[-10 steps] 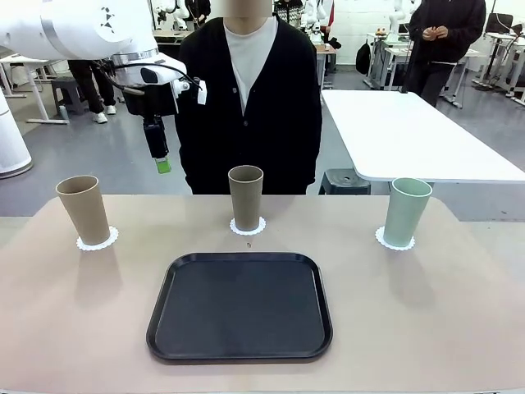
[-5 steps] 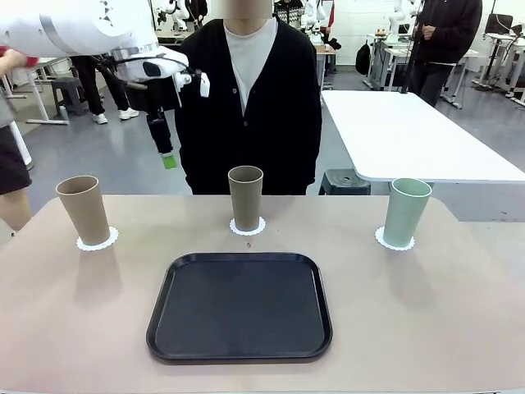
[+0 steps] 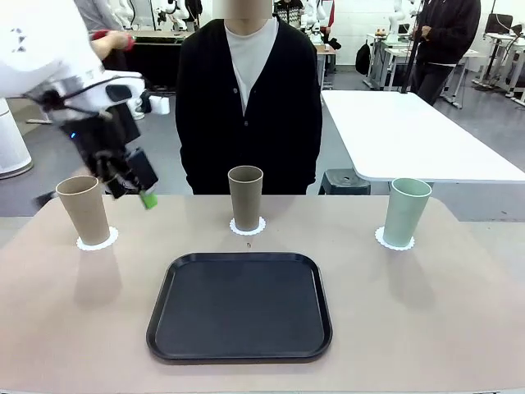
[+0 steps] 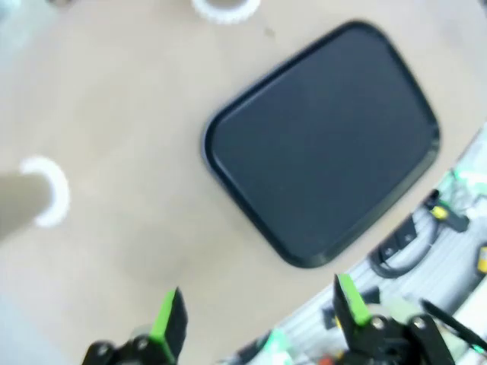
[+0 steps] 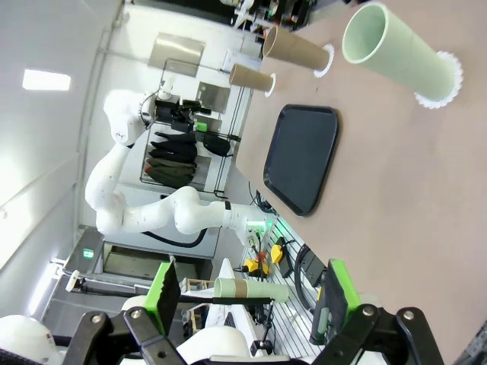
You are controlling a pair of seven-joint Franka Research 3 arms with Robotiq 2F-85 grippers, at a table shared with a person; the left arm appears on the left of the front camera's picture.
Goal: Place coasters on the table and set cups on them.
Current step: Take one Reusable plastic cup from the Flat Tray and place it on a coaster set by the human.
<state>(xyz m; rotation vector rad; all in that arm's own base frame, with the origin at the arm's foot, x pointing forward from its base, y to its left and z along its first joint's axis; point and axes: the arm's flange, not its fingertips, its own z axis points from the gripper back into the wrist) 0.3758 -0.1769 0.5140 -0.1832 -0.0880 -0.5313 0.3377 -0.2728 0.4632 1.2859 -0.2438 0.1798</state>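
Note:
Three cups stand upright on white scalloped coasters along the far side of the tan table (image 3: 74, 328). A tan cup (image 3: 84, 209) is on the left coaster (image 3: 97, 241), a brown cup (image 3: 245, 195) on the middle coaster (image 3: 247, 227), and a mint cup (image 3: 405, 211) on the right coaster (image 3: 394, 241). My left gripper (image 3: 146, 197) hangs just right of the tan cup, apart from it. In its wrist view the left gripper (image 4: 259, 315) is open and empty. My right gripper (image 5: 247, 296) is open and empty, well away from the mint cup (image 5: 396, 53).
A black rounded tray (image 3: 239, 306) lies bare at the table's front middle. A person in a black cardigan (image 3: 250, 98) stands at the far edge behind the brown cup. A white table (image 3: 410, 131) stands beyond at the right.
My left arm has swung to the left, to beside the tan cup. The cups and coasters have not moved.

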